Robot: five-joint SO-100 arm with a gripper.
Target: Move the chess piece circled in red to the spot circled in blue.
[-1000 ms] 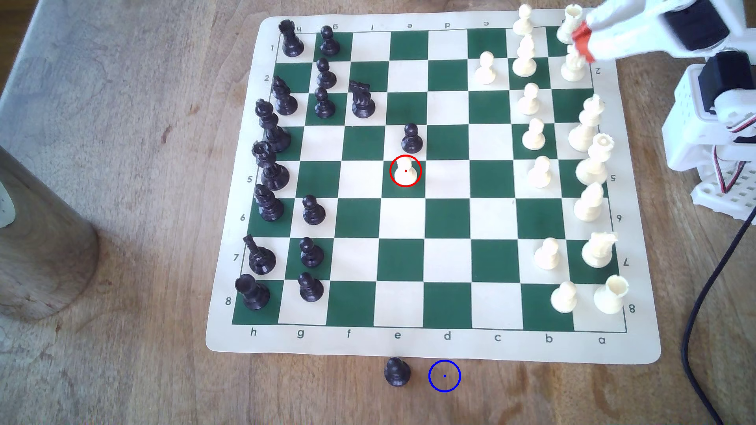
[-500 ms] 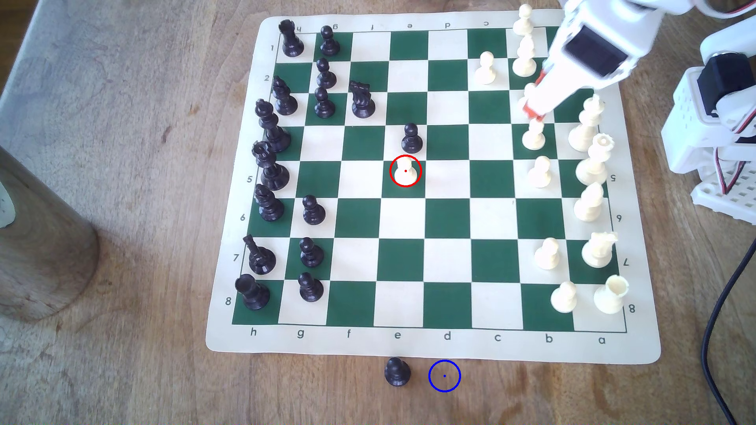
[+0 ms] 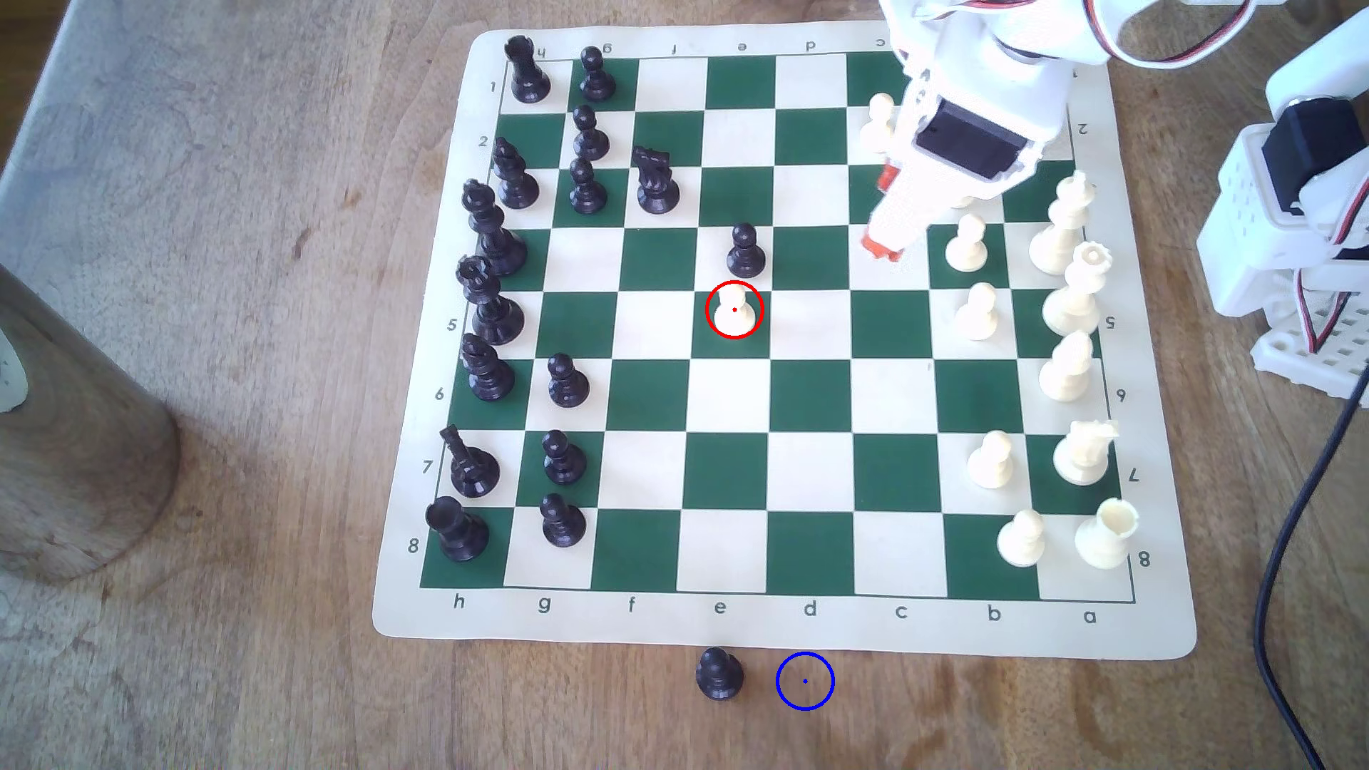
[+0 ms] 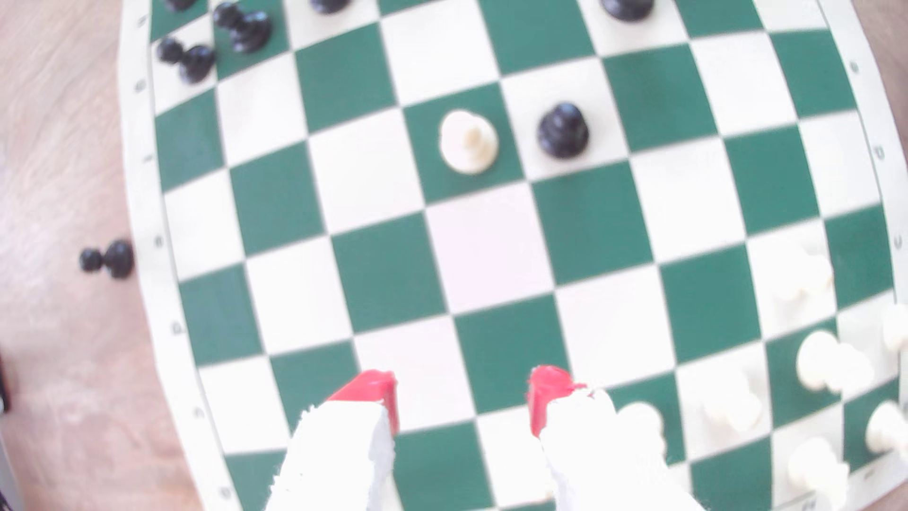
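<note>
The claw (image 4: 462, 398) is partly open and holds nothing. It hangs over the chess mat (image 3: 785, 629), toward the far right part of the mat in the exterior view. The white pawn in the red ring (image 3: 734, 311) stands upright near the middle of the mat, on a green square. A black pawn (image 3: 745, 252) stands on the next square, just beside it. I think the claw could bump that black pawn and knock it over when it comes down, because the 2 are so close. The blue ring (image 3: 805, 681) is on bare wood just off the near edge of the mat. Another black pawn (image 3: 719, 674) stands near the ring, so a sloppy drop could hit it.
</note>
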